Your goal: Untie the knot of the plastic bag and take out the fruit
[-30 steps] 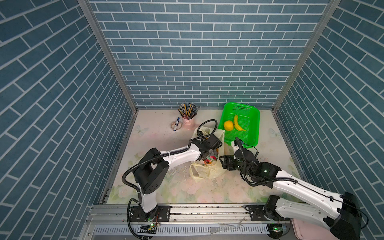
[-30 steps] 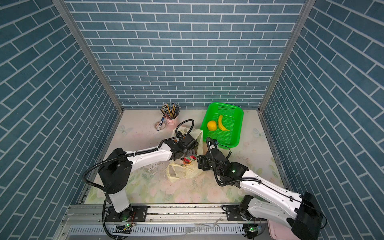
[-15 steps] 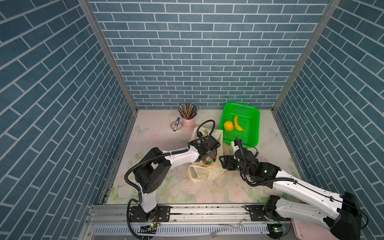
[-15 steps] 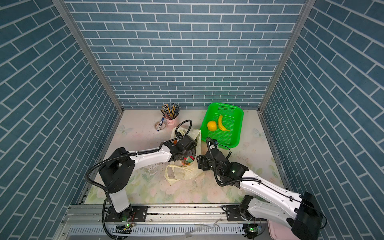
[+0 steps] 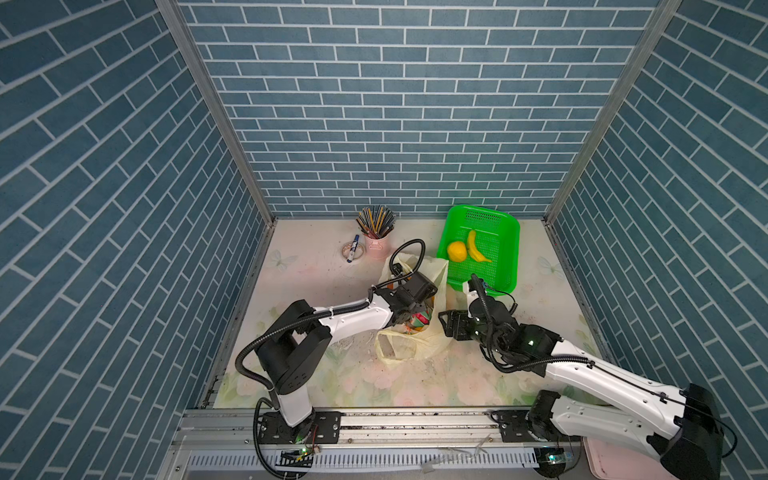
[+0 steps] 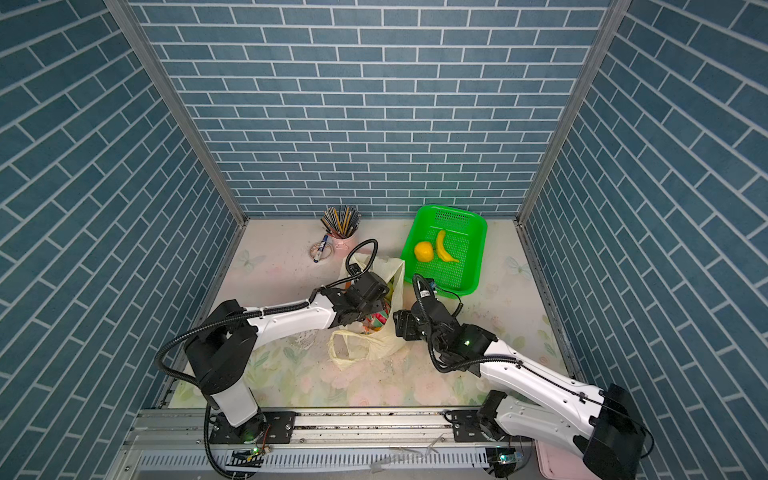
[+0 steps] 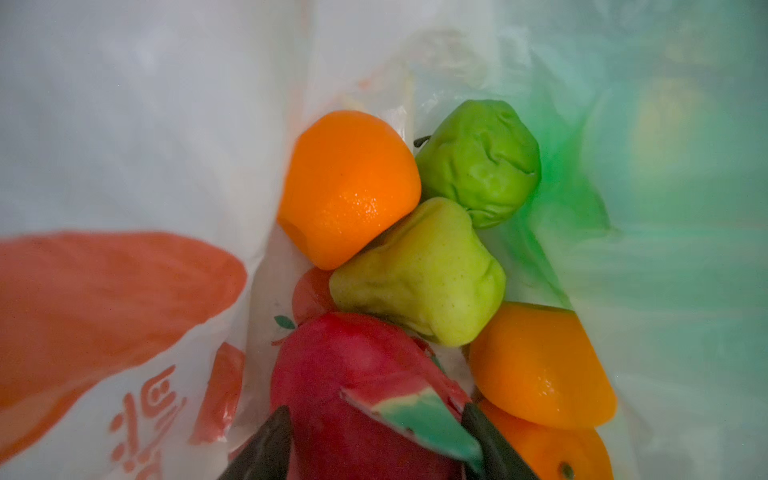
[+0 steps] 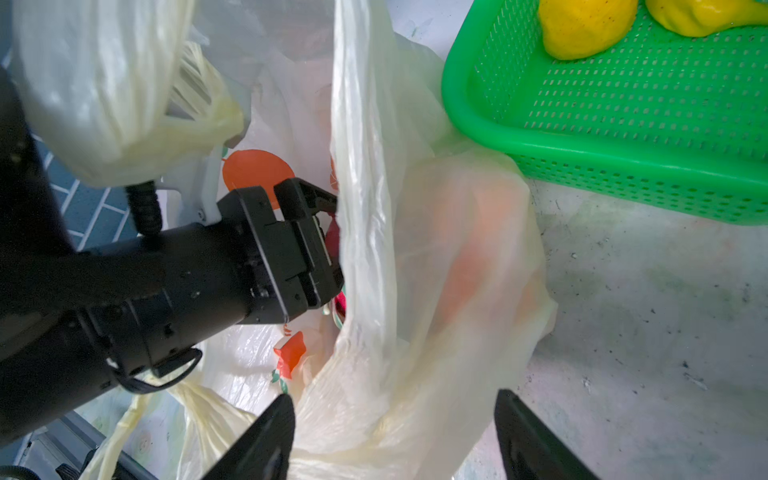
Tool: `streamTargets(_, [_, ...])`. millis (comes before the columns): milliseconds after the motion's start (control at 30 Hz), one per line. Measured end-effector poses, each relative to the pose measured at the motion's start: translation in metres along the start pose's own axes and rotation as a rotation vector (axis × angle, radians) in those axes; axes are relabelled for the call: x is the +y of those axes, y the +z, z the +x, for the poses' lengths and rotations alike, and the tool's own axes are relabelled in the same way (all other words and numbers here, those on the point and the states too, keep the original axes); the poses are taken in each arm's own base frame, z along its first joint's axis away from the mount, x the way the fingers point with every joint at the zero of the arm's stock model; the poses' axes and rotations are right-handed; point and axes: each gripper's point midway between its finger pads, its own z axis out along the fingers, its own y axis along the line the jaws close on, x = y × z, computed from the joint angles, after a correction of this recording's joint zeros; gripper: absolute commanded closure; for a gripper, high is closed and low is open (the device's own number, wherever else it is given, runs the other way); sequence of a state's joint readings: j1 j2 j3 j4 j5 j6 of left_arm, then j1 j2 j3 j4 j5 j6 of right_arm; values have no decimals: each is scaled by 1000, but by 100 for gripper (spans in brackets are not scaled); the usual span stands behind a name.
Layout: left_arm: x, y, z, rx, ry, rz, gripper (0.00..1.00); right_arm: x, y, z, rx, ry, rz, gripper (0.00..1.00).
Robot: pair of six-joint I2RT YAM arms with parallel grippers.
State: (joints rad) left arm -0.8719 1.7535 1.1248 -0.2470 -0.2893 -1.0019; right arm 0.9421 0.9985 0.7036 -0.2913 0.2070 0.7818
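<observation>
Now, inside crinkly pale-yellow plastic bag (image 5: 415, 349) on tabletop (image 5: 316, 282), left tool (image 7: 376, 409) straddling pink-red dragon fruit (image 7: 340, 361), clench unclear; likely light and slick, best pinched across belly, not green tips; right tool (image 8: 394, 397) released alongside.

I see the thin translucent pale yellow plastic bag (image 5: 432, 343) lying open on the desk (image 5: 316, 266); inside are round orange toy fruits (image 7: 349, 187), lumpy green fruits (image 7: 478, 162) and a pink-red dragon fruit (image 7: 345, 374).
</observation>
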Motion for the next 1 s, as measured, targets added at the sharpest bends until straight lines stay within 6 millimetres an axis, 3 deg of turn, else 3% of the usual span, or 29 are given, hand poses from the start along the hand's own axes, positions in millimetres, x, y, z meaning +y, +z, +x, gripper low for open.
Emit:
streamTargets(300, [2,-27,-6,2,26,54,44,1,-10,-10,-45,18,-14,23])
streamTargets(467, [0,-39,-27,-64,76,43,18,2,-10,-11,-48,19,-15,23])
streamTargets(667, [-8,-9,-57,-93,133,-25,13,0,-4,-7,-32,15,-2,23])
streamTargets(833, [8,15,-64,-95,179,-118,12,0,-4,-7,-32,15,-1,23])
streamTargets(1000, [11,34,-68,-116,250,-181,12,-1,-4,-8,-33,16,0,23])
